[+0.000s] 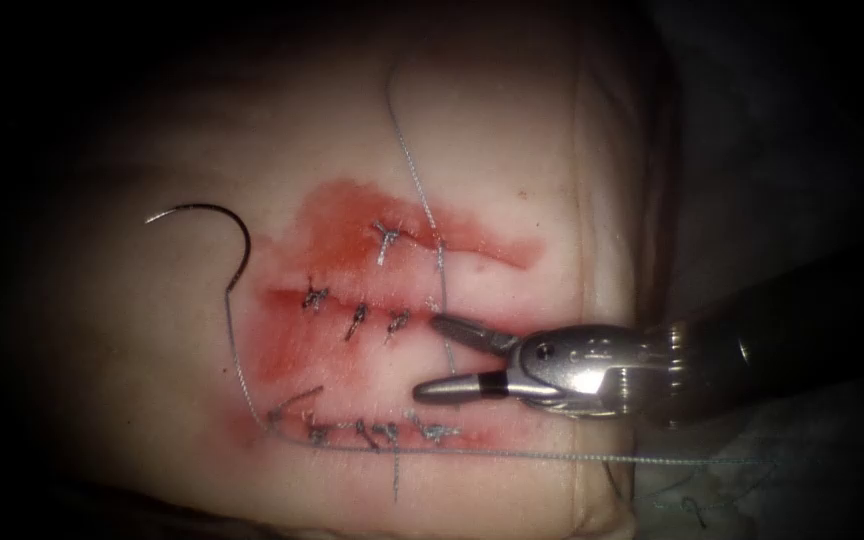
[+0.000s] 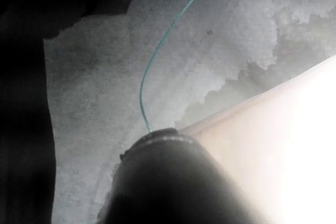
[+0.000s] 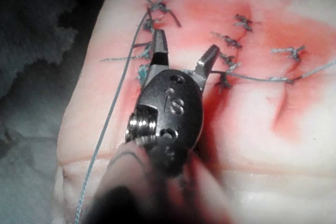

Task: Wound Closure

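Endoscope view: the right hand (image 1: 432, 355) reaches in from the right with its jaws spread and nothing between them, poised over the tissue (image 1: 152, 380) between two stitched rows. The needle (image 1: 214, 228) lies free on the tissue, well apart from that hand on its far side, not driven in; its thread (image 1: 237, 370) trails down toward the lower row of knots (image 1: 382, 432). The right wrist view confirms the empty jaws at close range (image 3: 184, 57). In the left wrist view the left hand's jaws cannot be made out; a thread runs to the shaft (image 2: 173, 177).
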{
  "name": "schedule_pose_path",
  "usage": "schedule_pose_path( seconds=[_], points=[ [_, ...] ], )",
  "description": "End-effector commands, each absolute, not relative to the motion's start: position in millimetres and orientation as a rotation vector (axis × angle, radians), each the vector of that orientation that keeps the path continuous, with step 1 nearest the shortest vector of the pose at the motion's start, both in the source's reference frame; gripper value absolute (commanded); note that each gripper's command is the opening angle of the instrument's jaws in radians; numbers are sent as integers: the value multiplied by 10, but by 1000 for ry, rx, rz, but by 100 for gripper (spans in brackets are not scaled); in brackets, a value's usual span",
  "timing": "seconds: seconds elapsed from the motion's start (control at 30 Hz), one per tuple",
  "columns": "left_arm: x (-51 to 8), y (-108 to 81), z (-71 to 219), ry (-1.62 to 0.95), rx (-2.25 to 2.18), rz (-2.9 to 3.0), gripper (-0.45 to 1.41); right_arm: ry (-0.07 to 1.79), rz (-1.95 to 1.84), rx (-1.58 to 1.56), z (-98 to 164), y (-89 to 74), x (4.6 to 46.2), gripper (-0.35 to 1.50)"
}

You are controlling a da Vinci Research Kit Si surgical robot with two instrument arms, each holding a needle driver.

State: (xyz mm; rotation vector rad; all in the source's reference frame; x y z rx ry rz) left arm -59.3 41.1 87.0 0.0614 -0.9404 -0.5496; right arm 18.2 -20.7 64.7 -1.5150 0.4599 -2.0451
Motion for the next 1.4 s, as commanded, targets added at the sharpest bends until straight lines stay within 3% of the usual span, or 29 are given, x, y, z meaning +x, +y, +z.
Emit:
schedule_pose_path(
  seconds=[0.03,0.27,0.47,0.5,0.53,0.6,0.63,0.67,0.7,1.07,1.4],
  points=[
    [-586,410,853,-1012,106,-625,-45,468,-2026,-1506,639,-189,165,136],
    [-546,371,796,-1223,258,-847,-45,464,-1882,-1412,613,-131,134,125],
    [-557,366,747,-1404,327,-986,-45,417,-1741,-1345,636,-114,152,88],
    [-562,368,740,-1421,330,-1000,-45,416,-1702,-1332,642,-114,162,69],
    [-575,372,726,-1456,334,-1032,-45,420,-1638,-1331,651,-116,178,34],
    [-581,373,720,-1470,334,-1044,-45,433,-1615,-1341,654,-116,185,27],
    [-597,371,704,-1493,354,-1053,-45,473,-1570,-1386,660,-118,203,-1],
    [-597,371,704,-1493,354,-1053,-45,473,-1570,-1386,660,-118,203,-1],
    [-608,364,692,-1513,391,-1072,-45,472,-1566,-1395,664,-117,222,-33],
    [-612,341,661,-1517,502,-1130,-45,420,-1435,-1478,710,-81,289,-23],
    [-535,273,632,-1482,746,-1208,-45,312,-1348,-1536,755,-33,257,-23]
  ],
)
